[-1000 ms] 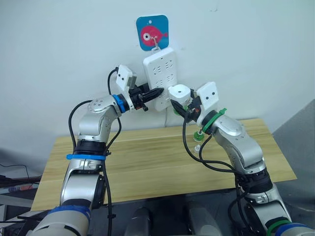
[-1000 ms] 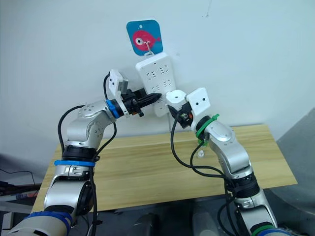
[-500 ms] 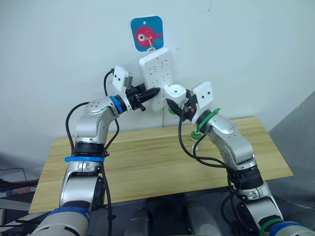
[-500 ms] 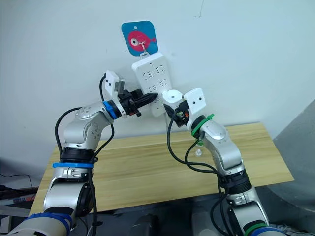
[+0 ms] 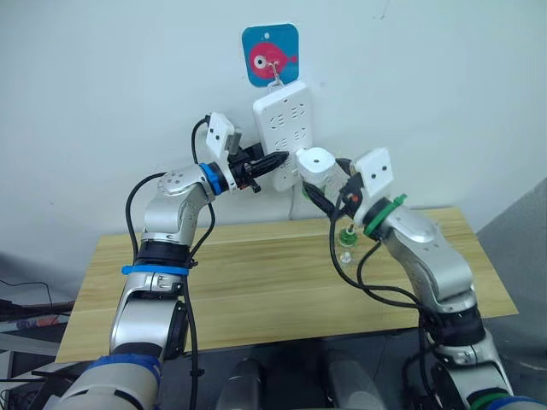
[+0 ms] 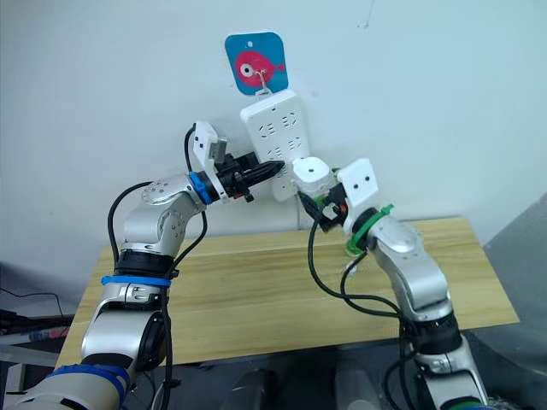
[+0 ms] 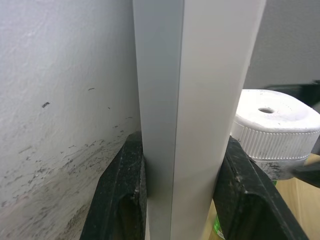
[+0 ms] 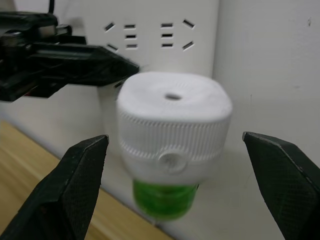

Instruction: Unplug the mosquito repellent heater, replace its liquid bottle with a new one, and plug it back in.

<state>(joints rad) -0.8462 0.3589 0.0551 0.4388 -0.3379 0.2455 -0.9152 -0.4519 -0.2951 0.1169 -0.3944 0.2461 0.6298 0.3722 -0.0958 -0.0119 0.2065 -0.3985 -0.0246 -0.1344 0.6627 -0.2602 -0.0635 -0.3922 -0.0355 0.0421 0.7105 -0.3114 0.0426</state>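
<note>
Head stereo downward, wrist cameras close-up

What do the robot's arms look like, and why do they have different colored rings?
Both arms are shiny silver metal with looping black cables. The left arm wears blue bands, the right arm green ones. Each wrist carries a white boxy camera, and each end effector has two black textured fingers. The pictures don't say why the colors differ.
</note>
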